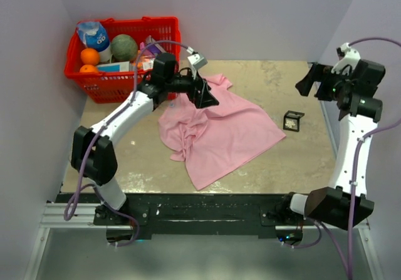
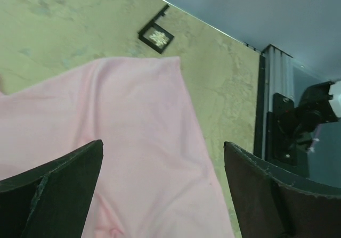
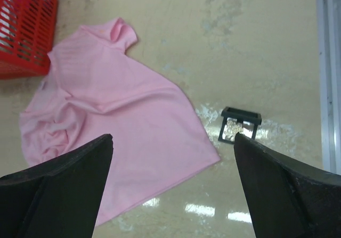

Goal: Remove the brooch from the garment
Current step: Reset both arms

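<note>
The garment (image 1: 216,136) is a light pink T-shirt lying crumpled across the middle of the table. It also fills the left wrist view (image 2: 133,142) and shows in the right wrist view (image 3: 122,115). The brooch (image 1: 292,123), a tiny pale gold-white cluster, lies in a small black square box just right of the shirt's edge and apart from the cloth. The same brooch (image 2: 157,37) (image 3: 233,126) appears in both wrist views. My left gripper (image 1: 203,96) (image 2: 163,145) hovers open over the shirt's far part, holding nothing. My right gripper (image 1: 309,80) (image 3: 173,137) is open and raised at the far right.
A red basket (image 1: 169,26) at the back left holds oranges (image 1: 89,56), a green fruit (image 1: 124,46), a bottle and packets. Purple walls close in the table on three sides. A black rail (image 1: 207,208) runs along the near edge by the arm bases.
</note>
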`<control>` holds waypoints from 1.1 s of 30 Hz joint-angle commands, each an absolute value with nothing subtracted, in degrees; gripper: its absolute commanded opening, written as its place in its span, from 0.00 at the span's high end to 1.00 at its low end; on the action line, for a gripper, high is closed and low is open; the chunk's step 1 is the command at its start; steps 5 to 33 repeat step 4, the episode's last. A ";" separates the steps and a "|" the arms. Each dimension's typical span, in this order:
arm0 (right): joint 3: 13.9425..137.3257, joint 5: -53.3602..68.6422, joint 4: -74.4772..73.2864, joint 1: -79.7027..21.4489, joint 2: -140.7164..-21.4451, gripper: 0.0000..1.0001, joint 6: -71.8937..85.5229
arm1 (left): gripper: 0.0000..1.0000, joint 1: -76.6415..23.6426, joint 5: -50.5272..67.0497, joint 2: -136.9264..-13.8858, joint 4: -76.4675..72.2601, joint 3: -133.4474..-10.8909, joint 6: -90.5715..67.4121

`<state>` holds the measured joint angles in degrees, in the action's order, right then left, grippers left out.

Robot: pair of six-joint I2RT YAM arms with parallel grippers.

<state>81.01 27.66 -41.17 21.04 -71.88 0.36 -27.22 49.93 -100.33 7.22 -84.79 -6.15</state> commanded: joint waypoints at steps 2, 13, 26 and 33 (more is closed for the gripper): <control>95.33 32.24 -46.40 21.45 -75.67 0.01 3.61 | 0.01 -20.68 40.52 -93.70 11.60 -87.72 -0.35; 96.68 32.78 -44.93 21.45 -76.03 0.01 4.13 | 0.01 -18.56 37.73 -92.82 11.52 -88.33 -0.44; 96.68 32.78 -44.93 21.45 -76.03 0.01 4.13 | 0.01 -18.56 37.73 -92.82 11.52 -88.33 -0.44; 96.68 32.78 -44.93 21.45 -76.03 0.01 4.13 | 0.01 -18.56 37.73 -92.82 11.52 -88.33 -0.44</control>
